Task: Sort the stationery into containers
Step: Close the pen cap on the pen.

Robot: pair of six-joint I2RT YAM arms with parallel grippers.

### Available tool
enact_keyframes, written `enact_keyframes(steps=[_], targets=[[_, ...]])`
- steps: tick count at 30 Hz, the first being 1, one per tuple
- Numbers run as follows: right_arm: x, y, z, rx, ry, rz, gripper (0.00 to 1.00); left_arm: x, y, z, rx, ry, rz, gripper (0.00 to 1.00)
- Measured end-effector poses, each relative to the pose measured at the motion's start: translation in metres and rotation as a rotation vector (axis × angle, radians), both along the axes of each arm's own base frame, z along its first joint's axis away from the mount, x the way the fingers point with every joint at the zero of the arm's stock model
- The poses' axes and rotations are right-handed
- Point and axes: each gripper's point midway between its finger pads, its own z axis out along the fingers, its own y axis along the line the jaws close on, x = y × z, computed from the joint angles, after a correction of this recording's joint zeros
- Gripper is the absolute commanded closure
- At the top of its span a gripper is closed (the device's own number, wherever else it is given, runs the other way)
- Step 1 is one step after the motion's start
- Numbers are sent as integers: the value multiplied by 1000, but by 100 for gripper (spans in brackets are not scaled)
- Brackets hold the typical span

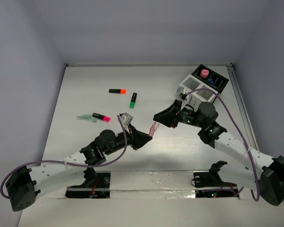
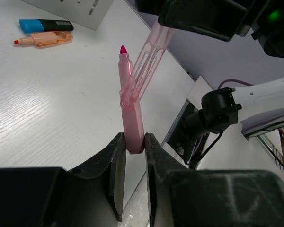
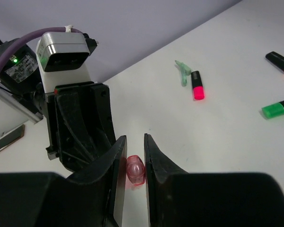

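Observation:
My left gripper (image 2: 135, 142) is shut on the lower end of a pink pen (image 2: 132, 120), which stands upright with its red tip (image 2: 123, 48) bare. A translucent pink cap (image 2: 149, 54) slants beside the tip, its lower end against the pen's side. My right gripper (image 3: 135, 163) is shut on that cap (image 3: 136, 171). From above, both grippers meet over the middle of the table, left (image 1: 141, 137) and right (image 1: 160, 119). The white slatted box (image 1: 191, 87) and the joined black box (image 1: 217, 81) sit at the back right.
Loose on the table's left half lie an orange-capped highlighter (image 1: 117, 91), a green-capped one (image 1: 133, 100), a pink-capped one (image 1: 101, 117) and a pale green piece (image 1: 86, 117). A blue highlighter (image 2: 45, 25) and an orange piece (image 2: 45, 39) lie near the boxes. A pink round thing (image 1: 205, 73) stands in the black box.

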Motion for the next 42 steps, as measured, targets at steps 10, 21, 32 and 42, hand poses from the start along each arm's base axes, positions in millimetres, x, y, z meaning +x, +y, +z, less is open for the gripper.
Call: enact_keyframes(steps=[10,21,32,42], targets=[[0,14,11,26,-6,85,98,-9,5,12,-40,-24,-27,100],[3,21,6,21,46,113,97,-13,10,14,-42,-25,-29,100],[6,29,-5,8,102,151,96,-14,13,8,-18,-11,-29,100],[10,37,-9,8,154,180,96,-15,16,8,-12,-19,-27,100]])
